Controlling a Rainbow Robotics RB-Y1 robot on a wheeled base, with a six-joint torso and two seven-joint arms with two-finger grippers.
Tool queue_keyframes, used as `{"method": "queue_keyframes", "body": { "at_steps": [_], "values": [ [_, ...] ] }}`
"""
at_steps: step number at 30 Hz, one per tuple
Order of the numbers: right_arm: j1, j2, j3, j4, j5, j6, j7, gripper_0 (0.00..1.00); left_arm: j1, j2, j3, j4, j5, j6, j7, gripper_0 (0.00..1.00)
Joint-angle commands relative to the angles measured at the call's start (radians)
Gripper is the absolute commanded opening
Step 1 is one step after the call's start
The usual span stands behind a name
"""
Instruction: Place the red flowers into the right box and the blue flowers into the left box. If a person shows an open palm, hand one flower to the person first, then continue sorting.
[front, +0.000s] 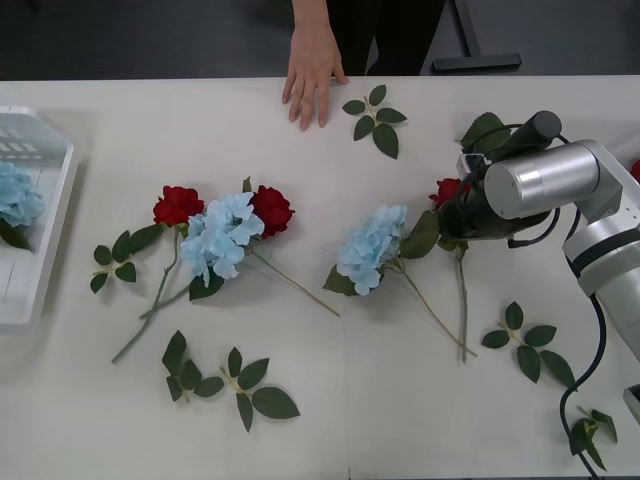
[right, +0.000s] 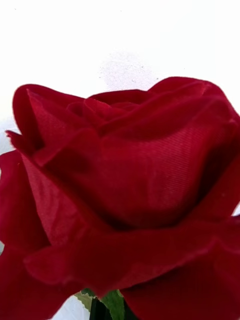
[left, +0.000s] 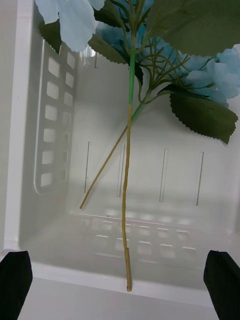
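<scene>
While no writing shows, left tool gapes over left box; right tool's closed.

Silver-and-black robot arm, dark-clothed person at the table's far edge

The right arm is built of brushed silver cylindrical links with pale grey joint housings, ending in a black wrist section with a black rounded cap on top; thin black cables loop beside it and trail down its side. The left gripper shows two black, matte, rounded fingers. The person wears dark clothing, forearm unsleeved.
</scene>
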Motion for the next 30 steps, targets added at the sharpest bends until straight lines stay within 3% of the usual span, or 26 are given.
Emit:
{"method": "queue_keyframes", "body": {
  "at_steps": [1, 7, 15, 30],
  "values": [
    [-0.028, 0.022, 0.009, -0.008, 0.01, -0.013, -0.038, 0.0, 0.029, 0.055, -0.01, -0.001, -0.005, -0.013, -0.054, 1.0],
    [-0.051, 0.011, -0.072, -0.016, -0.068, -0.011, -0.015, 0.0, 0.029, 0.055, -0.01, -0.001, -0.005, -0.013, -0.054, 1.0],
    [-0.134, -0.046, -0.245, -0.088, -0.293, -0.029, 0.189, 0.0, 0.029, 0.055, -0.01, -0.001, -0.005, -0.013, -0.054, 1.0],
    [-0.353, -0.107, -0.257, -0.092, -0.941, -0.522, 0.654, 0.0, 0.029, 0.055, -0.01, -0.001, -0.005, -0.013, -0.054, 1.0]
  ]
}}
